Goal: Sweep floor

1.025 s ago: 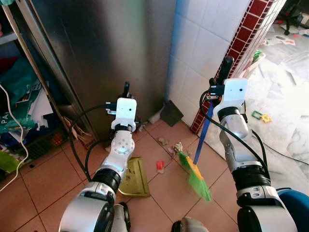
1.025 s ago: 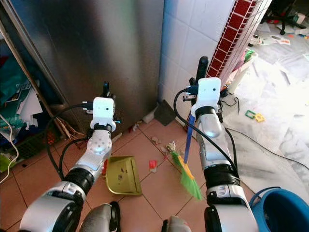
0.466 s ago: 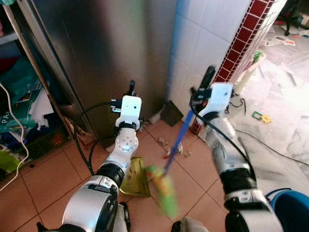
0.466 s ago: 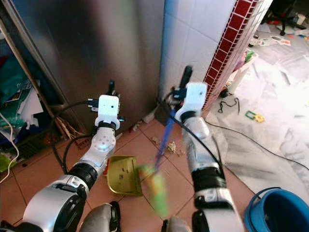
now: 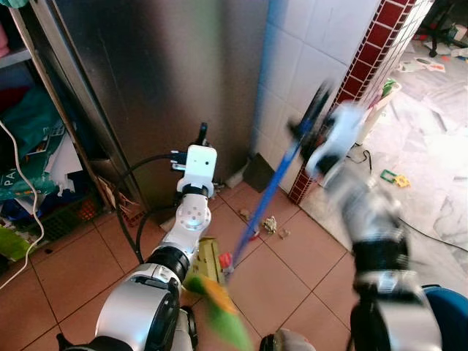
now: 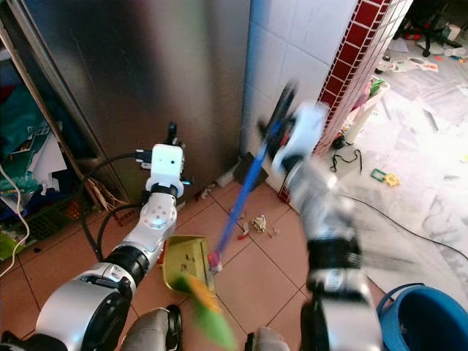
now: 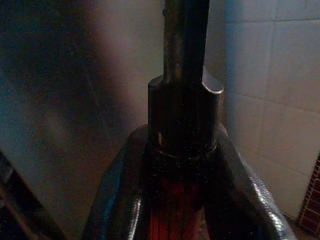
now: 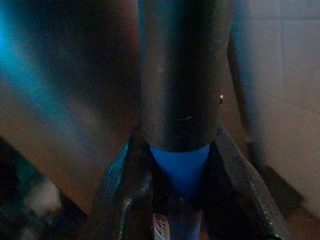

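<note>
1. The right gripper point(image 8: 180, 165) was clamped on the broom handle point(image 5: 272, 186), its two black fingers point(image 8: 125, 190) pressed against the blue shaft just below the dark grip sleeve. The whole right arm point(image 5: 369, 234) showed as a blur.
2. The blue handle slanted down from the gripper, up near the white tiled wall point(image 5: 307, 51), toward the robot's left. The green and yellow broom head point(image 5: 216, 314) was smeared low at the near edge of the dustpan, right by the left arm.
3. The left gripper point(image 7: 182, 150) was pinching the dustpan's upright handle point(image 7: 185, 75), fingers closed around the stem under its dark collar. In the head views that gripper sat in front of the steel cabinet face point(image 5: 168, 80).
4. The olive dustpan point(image 6: 183, 263) lay flat on the terracotta tile floor point(image 5: 73, 270) below the left arm point(image 5: 183, 234).
5. A small red scrap point(image 5: 226, 259) lay just beside the pan's edge. A little clump of debris point(image 5: 270, 225) sat farther out, near the corner where cabinet met wall.
6. A blue bucket point(image 6: 424, 318) stood at the robot's right. Red brick trim point(image 5: 369, 51) ran up the wall edge.
</note>
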Tool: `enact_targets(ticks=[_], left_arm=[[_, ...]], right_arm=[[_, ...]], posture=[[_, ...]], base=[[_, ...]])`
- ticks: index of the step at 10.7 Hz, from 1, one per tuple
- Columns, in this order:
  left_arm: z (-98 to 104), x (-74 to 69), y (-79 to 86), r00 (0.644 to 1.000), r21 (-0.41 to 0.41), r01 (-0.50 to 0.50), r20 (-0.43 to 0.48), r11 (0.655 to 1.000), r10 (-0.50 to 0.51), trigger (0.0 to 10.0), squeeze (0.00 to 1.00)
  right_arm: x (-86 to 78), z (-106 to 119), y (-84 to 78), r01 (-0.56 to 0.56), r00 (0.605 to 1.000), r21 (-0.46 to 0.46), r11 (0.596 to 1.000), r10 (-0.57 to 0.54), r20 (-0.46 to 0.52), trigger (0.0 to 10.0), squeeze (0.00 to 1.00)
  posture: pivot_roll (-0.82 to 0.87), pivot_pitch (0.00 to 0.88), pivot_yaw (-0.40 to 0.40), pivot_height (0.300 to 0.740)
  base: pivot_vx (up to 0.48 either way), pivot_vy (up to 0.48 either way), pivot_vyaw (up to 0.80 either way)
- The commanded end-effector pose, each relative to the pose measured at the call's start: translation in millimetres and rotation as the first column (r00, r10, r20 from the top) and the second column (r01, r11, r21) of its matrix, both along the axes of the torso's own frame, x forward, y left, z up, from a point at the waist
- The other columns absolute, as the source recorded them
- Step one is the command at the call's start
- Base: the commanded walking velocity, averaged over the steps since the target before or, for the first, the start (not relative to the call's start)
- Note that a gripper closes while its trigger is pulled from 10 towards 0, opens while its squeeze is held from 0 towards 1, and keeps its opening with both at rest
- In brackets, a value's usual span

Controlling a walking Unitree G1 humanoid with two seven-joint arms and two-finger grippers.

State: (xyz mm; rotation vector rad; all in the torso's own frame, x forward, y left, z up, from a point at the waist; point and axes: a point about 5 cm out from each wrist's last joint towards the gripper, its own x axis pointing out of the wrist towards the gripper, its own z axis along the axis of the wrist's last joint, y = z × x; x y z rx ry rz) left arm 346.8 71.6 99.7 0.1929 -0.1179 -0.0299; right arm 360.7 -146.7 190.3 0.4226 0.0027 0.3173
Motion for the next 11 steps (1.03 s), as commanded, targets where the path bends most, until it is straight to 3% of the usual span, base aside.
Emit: enact_targets(ticks=[1, 2, 3, 4, 5, 6, 7, 9, 11], left_arm=[[5, 1.1, -9.8, 0.999, -0.025, 0.035, 0.006, 0.999, -0.035, 10.0, 0.0], [7, 2.0, -12.8, 0.998, -0.06, 0.068, 0.001, 0.996, -0.068, 10.0, 0.0], [9, 2.8, -14.7, 0.996, -0.07, 0.087, 0.007, 0.994, -0.087, 10.0, 0.0], [13, 4.0, -16.6, 0.995, -0.07, 0.102, 0.02, 0.992, -0.1, 10.0, 0.0], [16, 5.1, -19.6, 0.989, -0.1, 0.148, 0.019, 0.984, -0.147, 10.0, 0.0], [15, 3.6, -23.5, 0.982, -0.15, 0.189, 0.006, 0.97, -0.191, 10.0, 0.0], [13, 1.2, -32.3, 0.971, -0.183, 0.231, -0.014, 0.956, -0.237, 10.0, 0.0], [20, 1.4, -51.7, 0.96, -0.17, 0.273, -0.015, 0.947, -0.279, 10.0, 0.0], [25, 4.8, -49.3, 0.958, -0.137, 0.285, -0.002, 0.949, -0.288, 10.0, 0.0]], right_arm=[[3.2, 30, -2.5, 0.001, 0.998, 0.162, 0.987, -0.012, 0.066, 10.0, 0.0], [5.7, 45, -7.3, 0.018, 0.996, 0.229, 0.973, -0.039, 0.085, 10.0, 0.0], [6.7, 51, -10.5, 0.038, 0.992, 0.204, 0.978, -0.062, 0.114, 10.0, 0.0], [7.2, 59, -16.9, 0.094, 0.978, 0.131, 0.987, -0.116, 0.175, 10.0, 0.0], [4.3, 68, -27.7, 0.206, 0.937, -0.091, 0.974, -0.169, 0.307, 10.0, 0.0], [2.7, 68, -31.4, 0.256, 0.92, -0.147, 0.955, -0.194, 0.34, 10.0, 0.0], [1.8, 65, -33.8, 0.307, 0.904, -0.183, 0.934, -0.225, 0.364, 10.0, 0.0], [1.8, 63, -32.9, 0.352, 0.883, -0.205, 0.913, -0.252, 0.396, 10.0, 0.0], [1.3, 69, -39.8, 0.404, 0.851, -0.233, 0.885, -0.27, 0.449, 10.0, 0.0]], posture=[[-0.18, 0.055, -0.037, 0.74], [-0.18, 0.053, -0.035, 0.74], [-0.18, 0.051, -0.032, 0.74], [-0.17, 0.053, -0.03, 0.74], [-0.16, 0.058, -0.023, 0.74], [-0.16, 0.057, -0.02, 0.74], [-0.15, 0.057, -0.015, 0.74], [-0.16, 0.057, -0.007, 0.74], [-0.16, 0.06, 0.0, 0.74]], base=[[0.0, 0.0, 0.0], [0.0, 0.0, 0.0], [0.0, 0.0, 0.0], [0.0, 0.0, 0.0], [0.0, 0.0, 0.0], [0.0, 0.0, 0.0], [0.0, 0.0, 0.0], [0.0, 0.0, 0.0], [0.0, 0.0, 0.0]])
